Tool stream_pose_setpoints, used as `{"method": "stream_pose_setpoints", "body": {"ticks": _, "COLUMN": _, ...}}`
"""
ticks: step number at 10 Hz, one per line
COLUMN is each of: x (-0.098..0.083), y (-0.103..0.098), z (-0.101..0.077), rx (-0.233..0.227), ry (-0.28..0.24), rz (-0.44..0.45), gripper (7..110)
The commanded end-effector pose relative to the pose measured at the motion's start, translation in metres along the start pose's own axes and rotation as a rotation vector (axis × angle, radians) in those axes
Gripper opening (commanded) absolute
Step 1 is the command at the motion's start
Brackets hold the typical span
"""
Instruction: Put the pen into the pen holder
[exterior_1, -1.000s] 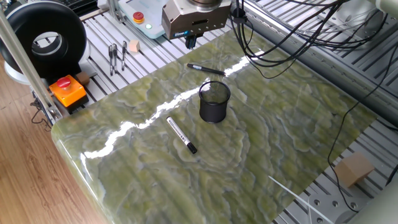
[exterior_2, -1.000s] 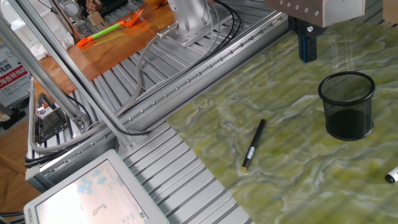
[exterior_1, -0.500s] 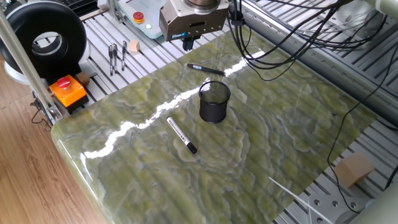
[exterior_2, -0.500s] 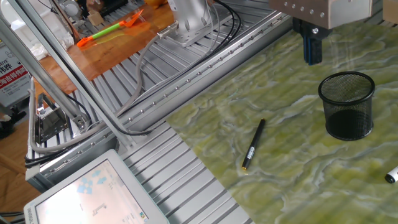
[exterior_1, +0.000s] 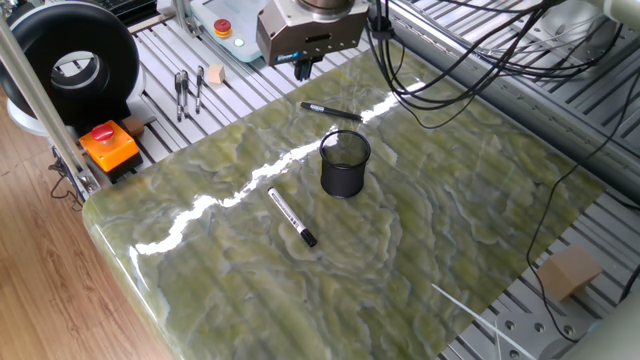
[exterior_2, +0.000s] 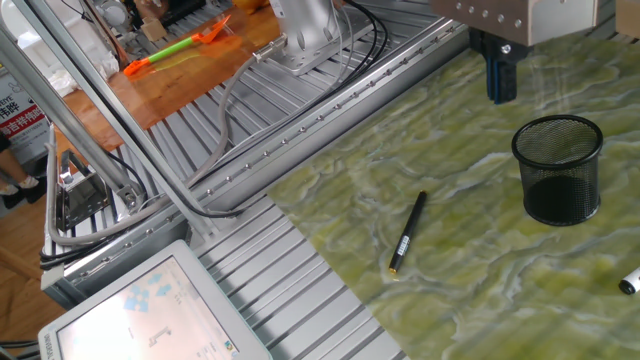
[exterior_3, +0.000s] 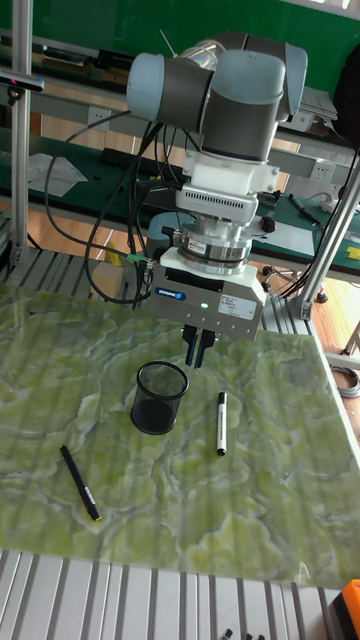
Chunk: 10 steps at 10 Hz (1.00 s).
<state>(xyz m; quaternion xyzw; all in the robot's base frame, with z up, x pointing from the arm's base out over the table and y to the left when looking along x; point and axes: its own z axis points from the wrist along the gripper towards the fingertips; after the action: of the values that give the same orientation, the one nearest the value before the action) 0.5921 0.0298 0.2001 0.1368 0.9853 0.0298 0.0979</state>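
Although the task calls for the pen (exterior_1: 292, 217) to go into the pen holder (exterior_1: 345, 165), the pen lies flat on the green marbled bench (exterior_1: 440, 230), untouched, at centre frame in one fixed view. It sits near the holder, apart from it, lower left of it, its black cap pointing toward the lower right. In the tall fixed view the pen (exterior_3: 221, 424) lies just right of the holder (exterior_3: 161, 397); in the other fixed view only its tip shows at the right edge.

The pen holder stands upright and appears empty. A thinner all-dark pen (exterior_2: 407, 233) lies separately on the bench, at centre frame in the other fixed view and upper centre in the first; it is not the target.

The gripper (exterior_3: 198, 349) hangs above the bench at the upper part of the first fixed view, well apart from the pen and carrying nothing. The jaws appear drawn close together, the dark fingers showing almost no gap in the tall fixed view; nothing is between them.

Judgement: the step in hand is the approach; no grasp has been made. The next move calls for travelling past the holder to a position over the white barrel, parting the jaws, aligning them across the pen's width, then descending. The closeness of the holder to the pen warrants care over clearance on descent.
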Motion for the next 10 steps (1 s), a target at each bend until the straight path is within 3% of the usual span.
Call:
{"method": "stream_pose_setpoints", "body": {"ticks": 1, "x": 0.000, "y": 0.001, "z": -0.001, "rx": -0.009, "ry": 0.002, "rz": 0.003, "gripper": 7}}
{"method": "stream_pose_setpoints", "body": {"ticks": 5, "x": 0.001, "y": 0.002, "z": -0.001, "rx": -0.013, "ry": 0.006, "rz": 0.002, "gripper": 7}}
{"method": "stream_pose_setpoints", "body": {"ticks": 7, "x": 0.010, "y": -0.011, "z": -0.001, "rx": 0.043, "ry": 0.043, "rz": 0.007, "gripper": 7}}
{"method": "stream_pose_setpoints", "body": {"ticks": 9, "x": 0.006, "y": -0.021, "z": -0.002, "rx": 0.080, "ry": 0.024, "rz": 0.005, "gripper": 7}}
{"method": "stream_pose_setpoints", "body": {"ticks": 10, "x": 0.010, "y": -0.016, "z": -0.001, "rx": 0.062, "ry": 0.040, "rz": 0.013, "gripper": 7}}
